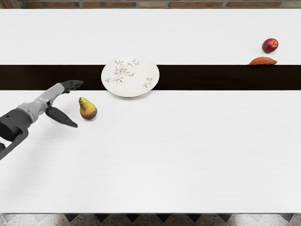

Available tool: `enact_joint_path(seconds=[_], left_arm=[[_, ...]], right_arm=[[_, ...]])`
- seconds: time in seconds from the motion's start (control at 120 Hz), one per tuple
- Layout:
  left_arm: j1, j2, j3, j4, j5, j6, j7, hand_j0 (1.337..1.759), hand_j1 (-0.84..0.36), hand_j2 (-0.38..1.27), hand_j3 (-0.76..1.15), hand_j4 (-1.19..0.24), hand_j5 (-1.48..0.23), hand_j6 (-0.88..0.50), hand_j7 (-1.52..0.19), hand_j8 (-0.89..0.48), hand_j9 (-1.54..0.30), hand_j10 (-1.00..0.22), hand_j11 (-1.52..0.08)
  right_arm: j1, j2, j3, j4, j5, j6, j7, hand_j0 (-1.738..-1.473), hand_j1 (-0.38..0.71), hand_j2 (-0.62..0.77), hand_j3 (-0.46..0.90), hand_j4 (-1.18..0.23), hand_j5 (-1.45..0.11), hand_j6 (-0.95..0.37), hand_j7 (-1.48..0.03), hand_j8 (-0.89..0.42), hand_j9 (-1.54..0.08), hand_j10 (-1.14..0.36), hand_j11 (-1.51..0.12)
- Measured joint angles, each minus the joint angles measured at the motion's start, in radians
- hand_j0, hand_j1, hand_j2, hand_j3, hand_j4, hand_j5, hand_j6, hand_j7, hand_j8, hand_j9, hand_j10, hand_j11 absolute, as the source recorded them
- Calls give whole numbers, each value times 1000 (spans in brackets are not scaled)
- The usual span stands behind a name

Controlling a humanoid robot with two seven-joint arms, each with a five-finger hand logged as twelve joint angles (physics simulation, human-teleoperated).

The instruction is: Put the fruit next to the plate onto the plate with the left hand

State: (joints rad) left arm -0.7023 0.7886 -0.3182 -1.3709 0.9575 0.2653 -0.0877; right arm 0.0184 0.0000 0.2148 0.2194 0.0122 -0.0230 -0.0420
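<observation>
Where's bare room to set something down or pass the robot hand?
Free: near table right of the pear, below the plate; far strip left of the red fruit. Crowded: left robot hand, pear and plate bunch at left.

One each: plate (135,84), pear (87,109), apple (270,45), sweet potato (262,61).

Bare tabletop (188,150) lies between the left hand (54,98) and the pear (87,108) at centre left, and between pear and plate (130,76) just above it; the red fruit (270,45) sits far upper right.

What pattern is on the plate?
The plate is white with faint grey floral sprigs; the head view shows it best.
</observation>
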Motion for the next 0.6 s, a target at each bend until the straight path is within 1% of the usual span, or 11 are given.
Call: enact_joint_path(seconds=[0.208,0.35,0.417,0.6], left_arm=[[-14,-39,3,38,1,-58,-6,1658,55,54,0,-251,-322,-253,-322,-252,-322,-251,-322],[-27,-46,4,52,1,-80,-7,1658,28,59,0,-274,-352,-275,-352,-275,-352,-274,-352],[-38,-80,4,72,2,-93,-7,1658,17,61,0,-284,-364,-285,-364,-284,-364,-283,-364],[-46,-87,6,105,2,-116,-7,1658,-7,64,0,-303,-390,-304,-390,-304,-390,-303,-389]], right_arm=[[2,0,0,0,0,0,0,-1658,-314,-6,0,-29,-38,-29,-38,-29,-38,-29,-38],[5,0,1,0,0,0,0,-1658,-314,-6,0,-29,-38,-29,-38,-29,-38,-29,-38],[6,0,1,0,0,0,0,-1658,-314,-6,0,-29,-38,-29,-38,-29,-38,-29,-38],[6,0,1,0,0,0,-1,-1658,-314,-6,0,-29,-38,-29,-38,-29,-38,-29,-38]])
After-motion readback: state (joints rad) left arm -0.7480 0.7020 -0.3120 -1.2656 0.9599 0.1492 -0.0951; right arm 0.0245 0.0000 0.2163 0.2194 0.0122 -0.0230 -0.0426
